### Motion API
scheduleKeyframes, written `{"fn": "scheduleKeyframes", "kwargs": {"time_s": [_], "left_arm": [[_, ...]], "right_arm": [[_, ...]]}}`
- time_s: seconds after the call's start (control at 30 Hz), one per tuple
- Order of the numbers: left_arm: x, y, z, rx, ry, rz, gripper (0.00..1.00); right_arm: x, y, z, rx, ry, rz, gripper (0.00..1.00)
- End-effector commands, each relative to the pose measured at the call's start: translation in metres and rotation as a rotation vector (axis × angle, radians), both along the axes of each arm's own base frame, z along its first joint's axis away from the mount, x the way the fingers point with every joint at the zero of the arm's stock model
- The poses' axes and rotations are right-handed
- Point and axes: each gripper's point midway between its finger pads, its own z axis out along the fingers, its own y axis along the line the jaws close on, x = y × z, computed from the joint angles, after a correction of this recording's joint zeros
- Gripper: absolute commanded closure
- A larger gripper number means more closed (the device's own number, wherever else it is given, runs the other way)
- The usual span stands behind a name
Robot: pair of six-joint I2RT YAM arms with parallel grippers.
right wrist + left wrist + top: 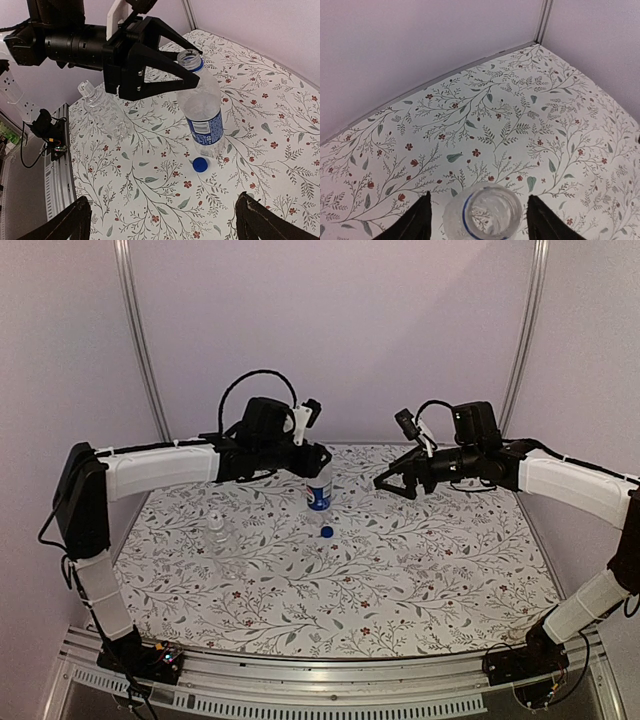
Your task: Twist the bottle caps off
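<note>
The left gripper (479,196) is hanging open at the far middle of the table. Its two black fingers (417,222) are standing one on each side of the taller clear plastic bottle with a blue-and-white label band (319,488), up near the neck. In the left wrist view a sliver of cloth is showing between each finger and the bottle, so the jaws are straddling it without pressing on it. That bottle is standing upright with its mouth (489,210) open and uncapped, and a blue ring (196,65) is sitting round the neck. The bright blue round plastic screw cap (200,164) is lying flat on the cloth just beside the bottle's base, on the side nearer the arm bases.

The right gripper (164,197) is hovering released and holding nothing, with its fingers spread wide. It is off to the right of the taller bottle, apart from it and pointing toward it.

The shorter clear plastic bottle without a label (105,112) is standing well apart from the taller one, to its left and nearer the arm bases. The pale whitish round screw cap (86,88) is sitting on its neck.

Everything is resting on the table covered in a white cloth printed with grey-green leaves and small red flowers (420,570). The ribbed aluminium rail (330,670) is running along the table's near edge, and the plain pale lilac walls (350,330) are closing in the back and sides.
</note>
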Motion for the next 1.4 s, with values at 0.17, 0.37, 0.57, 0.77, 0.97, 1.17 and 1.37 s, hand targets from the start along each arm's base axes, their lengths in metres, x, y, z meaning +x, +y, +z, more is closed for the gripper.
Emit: {"fn": "scheduleKeyframes", "kwargs": {"time_s": [0.17,0.37,0.57,0.77,0.97,1.17,1.37], "left_arm": [[-0.008,0.004,0.008,-0.031,0.021,-0.013,0.15],[-0.014,0.010,0.020,-0.046,0.013,-0.008,0.00],[-0.034,0.029,0.040,-0.077,0.038,0.020,0.00],[-0.075,0.071,0.041,-0.014,0.135,0.108,0.00],[-0.124,0.132,0.026,0.016,0.253,0.266,0.02],[-0.167,0.180,0.002,0.029,0.380,0.395,0.06],[-0.183,0.197,-0.020,0.027,0.428,0.435,0.10]], "right_arm": [[0.000,-0.001,-0.001,0.006,-0.009,-0.003,0.01],[-0.001,-0.002,-0.001,0.005,-0.008,-0.004,0.01],[-0.001,-0.003,0.000,0.003,-0.011,-0.008,0.01],[0.001,-0.005,-0.003,-0.010,0.001,-0.024,0.01],[0.010,-0.008,-0.009,-0.026,0.037,-0.088,0.01],[0.023,-0.019,-0.023,-0.072,0.048,-0.194,0.01],[0.025,-0.021,-0.032,-0.072,0.041,-0.216,0.01]]}}
